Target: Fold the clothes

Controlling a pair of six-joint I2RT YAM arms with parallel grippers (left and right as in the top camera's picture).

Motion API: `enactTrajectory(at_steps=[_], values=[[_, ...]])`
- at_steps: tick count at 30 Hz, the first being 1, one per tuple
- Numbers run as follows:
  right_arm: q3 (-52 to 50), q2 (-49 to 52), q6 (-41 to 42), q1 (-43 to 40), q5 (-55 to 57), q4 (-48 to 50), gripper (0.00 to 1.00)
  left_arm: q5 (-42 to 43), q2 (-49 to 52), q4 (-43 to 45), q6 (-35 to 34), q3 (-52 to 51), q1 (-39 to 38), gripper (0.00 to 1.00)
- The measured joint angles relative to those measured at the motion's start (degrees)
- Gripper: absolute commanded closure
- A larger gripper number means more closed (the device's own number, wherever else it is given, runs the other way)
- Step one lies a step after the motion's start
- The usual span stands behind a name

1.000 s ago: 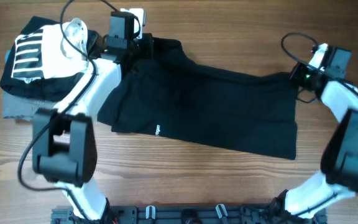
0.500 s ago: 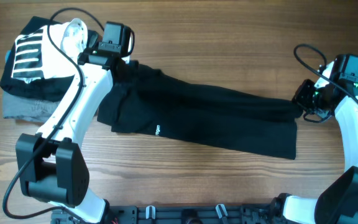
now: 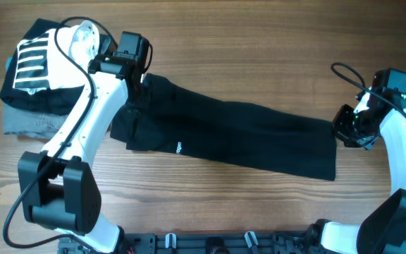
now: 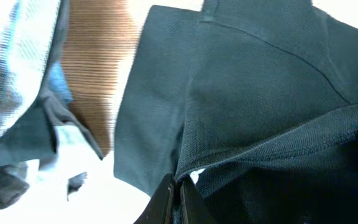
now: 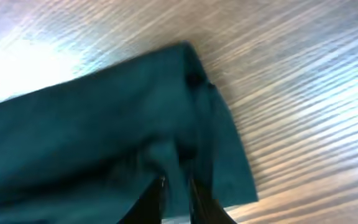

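Pinching the black T-shirt [image 3: 245, 137] tight with the left tool [image 4: 176, 186], at its left end. Laid long across the surface [image 3: 259, 56]. The right tool [image 5: 177, 183] is loose, just opening. Likely soft, light, floppy; best grabbed by the corners.

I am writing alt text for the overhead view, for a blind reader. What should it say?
A black T-shirt lies stretched in a long band across a wooden table, with the left arm at its upper left end and the right arm at its right end. A striped black garment lies on a grey one at far left.
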Motion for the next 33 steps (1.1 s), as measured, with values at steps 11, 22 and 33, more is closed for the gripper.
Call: enactTrajectory(at_steps=[11, 22, 33], values=[[0.0, 0.0, -1.1, 0.0, 3.7, -0.6, 0.24, -3.2, 0.0, -2.3, -0.7, 0.0, 0.0, 0.45], [0.0, 0.0, -1.0, 0.0, -5.7, 5.5, 0.26, 5.4, 0.0, 0.3, -7.4, 0.0, 0.0, 0.42], [-0.5, 0.0, -2.0, 0.0, -9.1, 2.3, 0.28, 8.5, 0.0, 1.8, -10.3, 0.0, 0.0, 0.39]])
